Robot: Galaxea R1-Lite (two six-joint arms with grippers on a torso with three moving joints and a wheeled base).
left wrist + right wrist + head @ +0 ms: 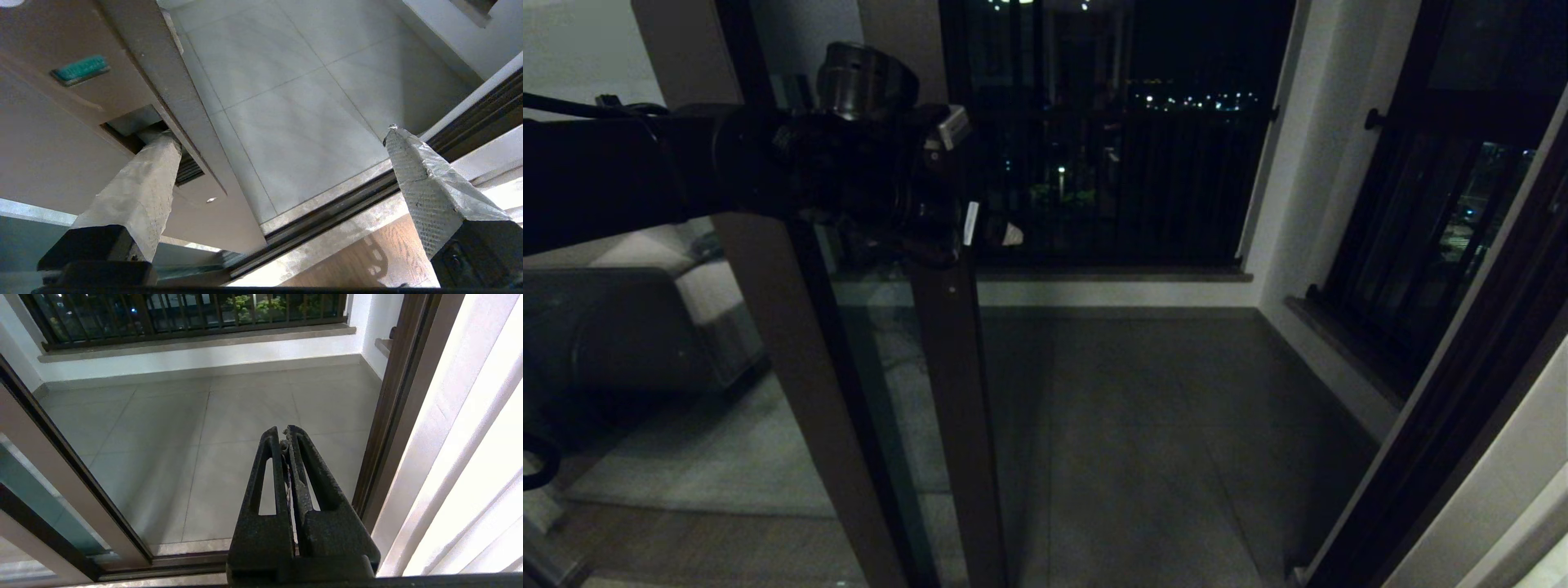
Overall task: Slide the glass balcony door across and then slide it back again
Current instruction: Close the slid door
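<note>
The glass balcony door stands left of centre, and its brown edge stile borders the open doorway. My left arm reaches in from the left, and my left gripper is at that stile, about handle height. In the left wrist view this gripper is open wide. One taped finger has its tip inside the recessed handle slot. The other finger hangs free over the floor. My right gripper is nearly shut and hangs low inside the doorway, out of the head view.
Beyond the floor track lies the tiled balcony floor, ending at a barred window. The dark fixed door frame rises on the right, next to a white curtain. A sofa shows through the left pane.
</note>
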